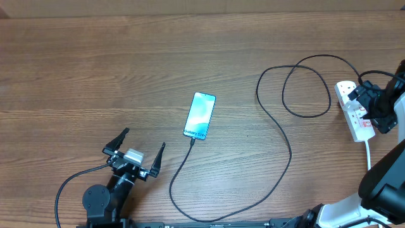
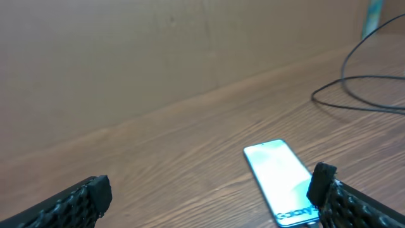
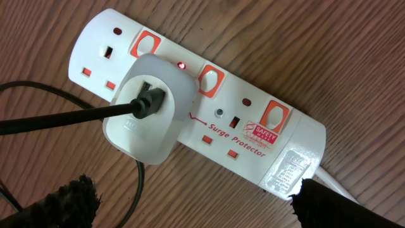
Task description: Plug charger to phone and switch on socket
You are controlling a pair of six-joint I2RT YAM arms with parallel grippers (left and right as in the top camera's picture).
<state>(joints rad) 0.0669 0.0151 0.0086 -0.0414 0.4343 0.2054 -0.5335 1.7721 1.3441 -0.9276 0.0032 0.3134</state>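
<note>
my left claw (image 1: 144,139) gapes empty near the phone (image 1: 200,115); right claw (image 3: 196,189) gapes over the socket (image 3: 253,120), black cable (image 1: 278,126) looping between.

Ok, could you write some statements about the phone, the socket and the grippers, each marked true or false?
The phone lies screen up on the table. True.
The left gripper holds the phone. False: it is open, apart from the phone.
A white adapter carrying the black charger cable sits in the socket. True.
The socket lies near the left arm. False: it lies under the open right gripper.
A small red light glows on the socket. True.
</note>
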